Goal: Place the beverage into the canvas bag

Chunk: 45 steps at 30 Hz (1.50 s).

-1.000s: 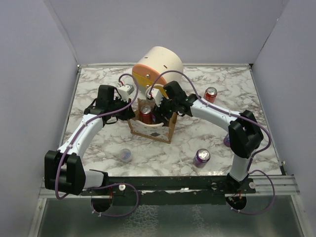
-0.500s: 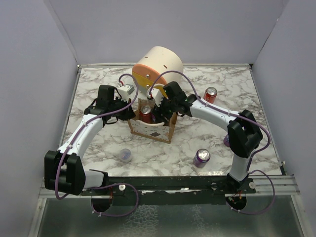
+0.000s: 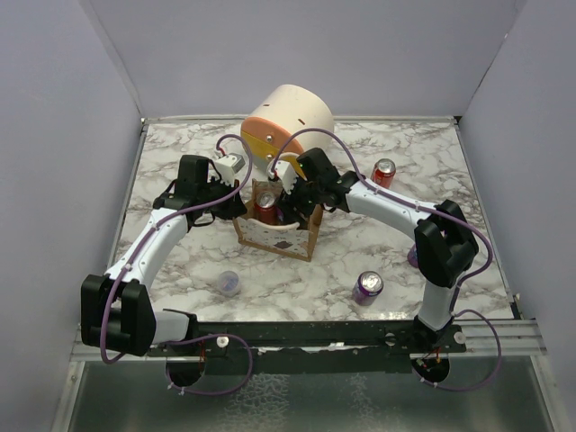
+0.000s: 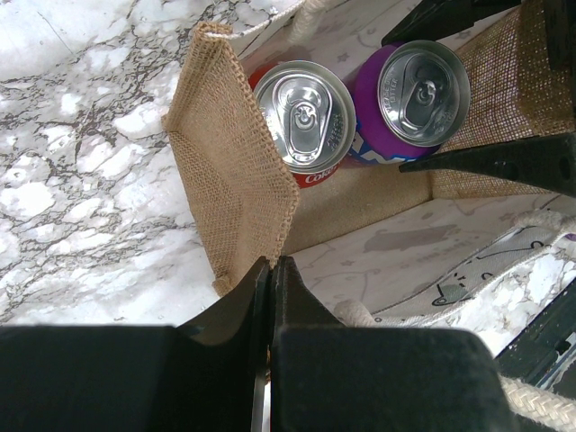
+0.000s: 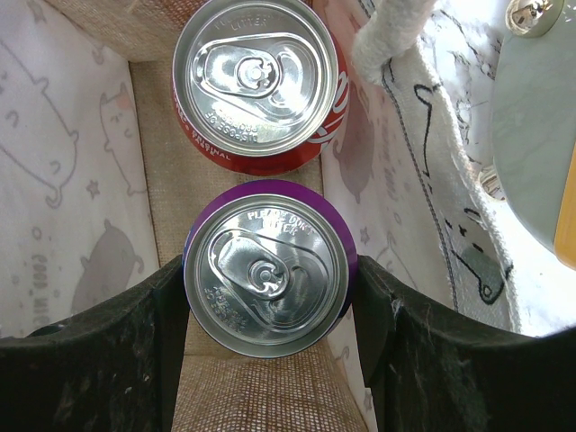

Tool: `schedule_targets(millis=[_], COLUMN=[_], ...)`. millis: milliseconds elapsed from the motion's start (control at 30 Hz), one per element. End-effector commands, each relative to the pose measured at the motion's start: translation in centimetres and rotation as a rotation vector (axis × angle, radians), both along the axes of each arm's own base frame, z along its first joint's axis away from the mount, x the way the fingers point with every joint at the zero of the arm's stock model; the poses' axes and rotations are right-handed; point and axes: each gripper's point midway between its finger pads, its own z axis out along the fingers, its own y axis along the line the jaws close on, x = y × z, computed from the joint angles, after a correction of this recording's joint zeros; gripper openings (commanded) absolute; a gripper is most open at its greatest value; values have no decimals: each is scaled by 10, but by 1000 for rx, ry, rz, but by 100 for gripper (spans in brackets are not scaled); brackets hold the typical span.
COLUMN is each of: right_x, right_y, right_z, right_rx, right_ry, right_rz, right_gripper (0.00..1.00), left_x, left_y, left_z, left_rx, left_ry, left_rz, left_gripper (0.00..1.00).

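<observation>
Purple can [image 5: 267,274] is inside the canvas bag [image 3: 274,236], upright, lid up, just beside a red can [image 5: 256,76] that is already in there. The wrist view shows the printed lining on both sides of it and burlap floor around it, so it's well below the rim.

Right hand [image 5: 267,297] is down in the bag mouth, fingers partly spread to can width, one pad on each side of the purple can. It has not let go. One white loop handle [image 5: 391,40] hangs off to the side, clear of the fingers.

Left hand [image 4: 273,279] is pinched fully closed on the near rim of the bag, holding the mouth open. Burlap side wall stands up left of it.

Change over the last second: none I can see. Top view matches frame for frame, both arms parked over the bag. I read that as the lowering being finished, with release the only step left.

Can't confirm from above that the can base is seated on the floor. If it's hanging, opening drops it against the red can.

Outside the bag: cream cylinder [image 3: 288,121] behind it, second red can [image 3: 384,171] and spare purple can [image 3: 368,286] on the counter [image 3: 360,243], well apart.
</observation>
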Motion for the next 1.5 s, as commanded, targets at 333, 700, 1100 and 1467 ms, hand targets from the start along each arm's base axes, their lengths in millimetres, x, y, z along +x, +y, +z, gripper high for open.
schedule_targets(millis=[333, 700, 1100, 1467], right_x=[18, 19, 8, -4], right_y=[8, 8, 12, 13], right_z=[23, 39, 55, 79], right_rx=[17, 33, 74, 98], right_ry=[-82, -103, -110, -153], right_rz=[-4, 0, 60, 161], right_gripper=[71, 71, 72, 75], left_x=[-5, -6, -9, -9], left_y=[-2, -2, -3, -4], left_z=[7, 9, 9, 11], left_rx=[-19, -20, -17, -11], left_ry=[-30, -35, -65, -111], left_rz=[-24, -25, -59, -76], left_gripper=[0, 0, 0, 5])
